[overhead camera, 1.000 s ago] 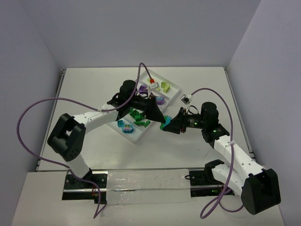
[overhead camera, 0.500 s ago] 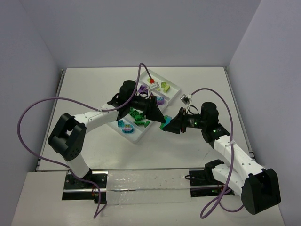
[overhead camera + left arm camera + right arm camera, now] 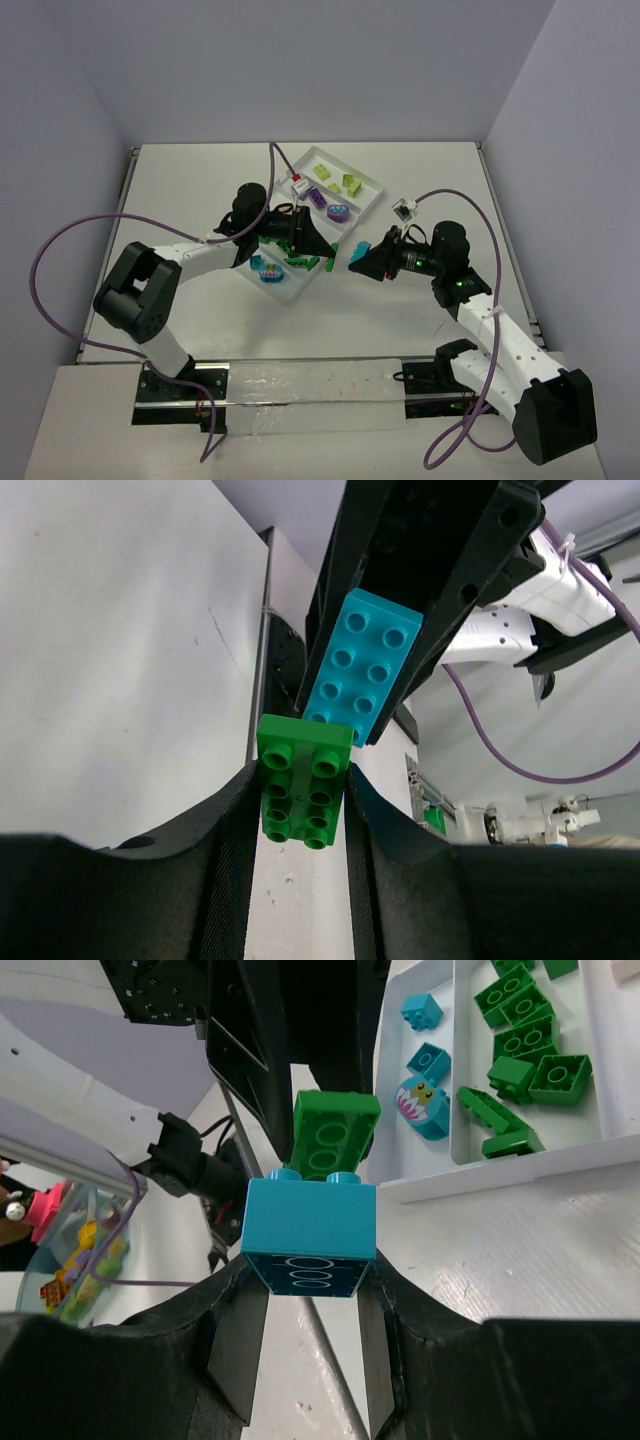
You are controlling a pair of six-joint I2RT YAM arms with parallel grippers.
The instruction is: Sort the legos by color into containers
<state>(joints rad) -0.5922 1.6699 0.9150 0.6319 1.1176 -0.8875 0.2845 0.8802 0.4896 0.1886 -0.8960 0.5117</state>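
My left gripper (image 3: 300,815) is shut on a green lego (image 3: 305,792). My right gripper (image 3: 310,1295) is shut on a teal-blue lego (image 3: 310,1232). The two bricks are a small gap apart just off the tray's near right side. The green one's end is clear of the teal one's studded edge, and they are not joined. In the top view the left gripper (image 3: 328,252) and right gripper (image 3: 354,262) face each other. The white tray (image 3: 376,190) holds yellow-green legos (image 3: 337,180), purple ones (image 3: 325,203), green ones (image 3: 298,256) and teal ones (image 3: 266,270) in separate compartments.
The right wrist view shows the tray's near rim (image 3: 500,1175), with loose green bricks (image 3: 520,1040) and teal pieces (image 3: 428,1070) behind it. Purple cables arc over both arms. The table's walls stand left, right and behind.
My left arm has drawn back to the left over the tray. The right gripper has shifted slightly. The two grippers stand a little further apart than before.
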